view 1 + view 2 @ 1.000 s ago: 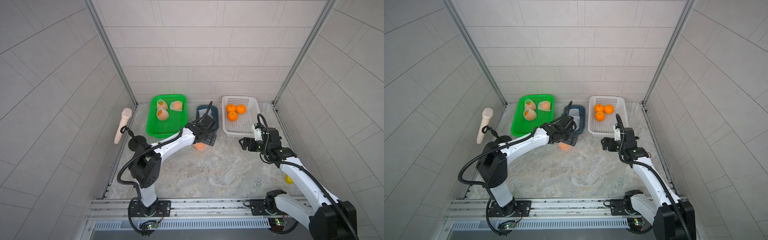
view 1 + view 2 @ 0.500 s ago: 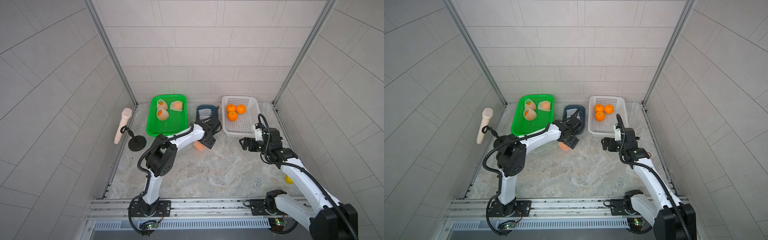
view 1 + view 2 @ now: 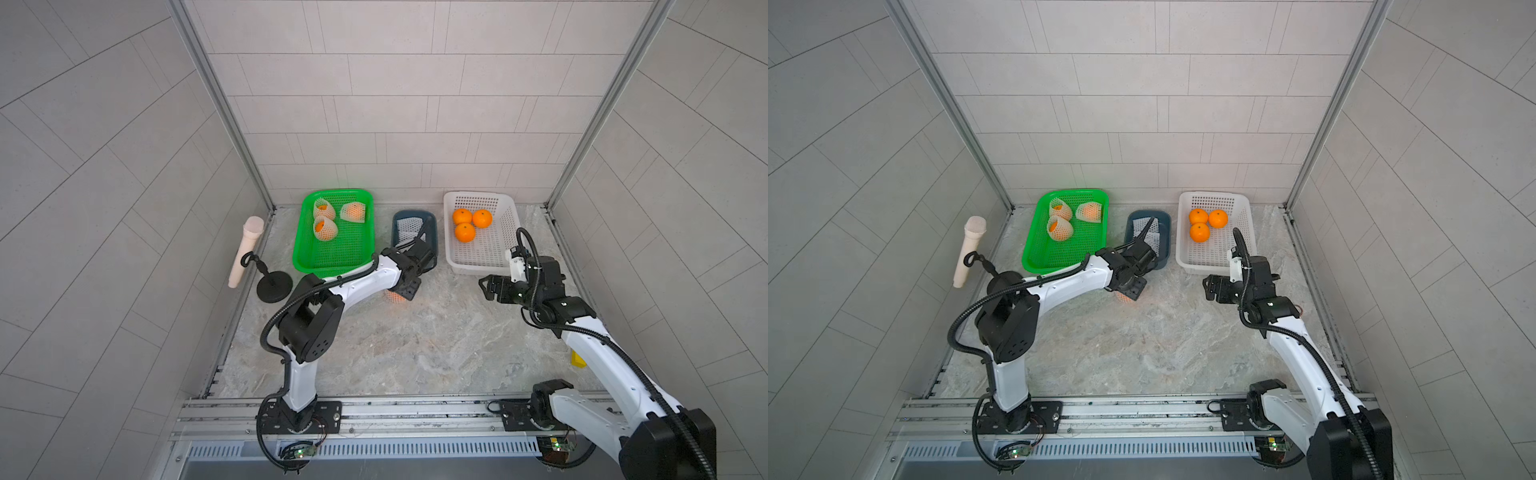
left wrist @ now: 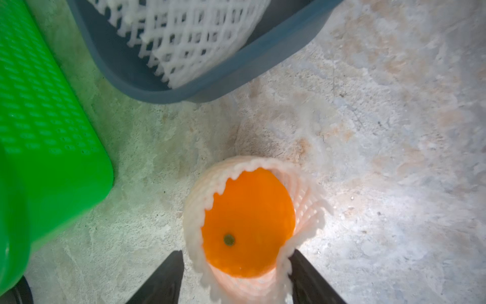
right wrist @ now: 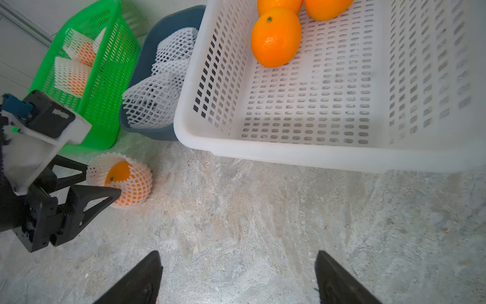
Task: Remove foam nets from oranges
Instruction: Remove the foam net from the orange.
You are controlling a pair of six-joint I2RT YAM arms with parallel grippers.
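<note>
Both top views: green basket (image 3: 332,257) at eleven o'clock holds three netted oranges (image 3: 325,229); blue tray (image 3: 415,212) at twelve, foam nets (image 3: 405,230); white basket (image 3: 478,253) at one, three bare oranges (image 3: 464,232). Left wrist: left gripper (image 4: 236,252) straddles a tabletop netted orange (image 4: 247,218), fingers (image 4: 305,271) touching it, clamping unclear. Right wrist: right gripper (image 5: 236,252) gapes empty over open table (image 5: 263,210).

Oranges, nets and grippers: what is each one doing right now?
Table orange: netted, top showing.
Left gripper: straddling it, grip unclear.
Right gripper: open, empty.
Bare oranges: three, in white basket.
Netted oranges: three, in green basket.
Loose nets: piled in blue bin.
</note>
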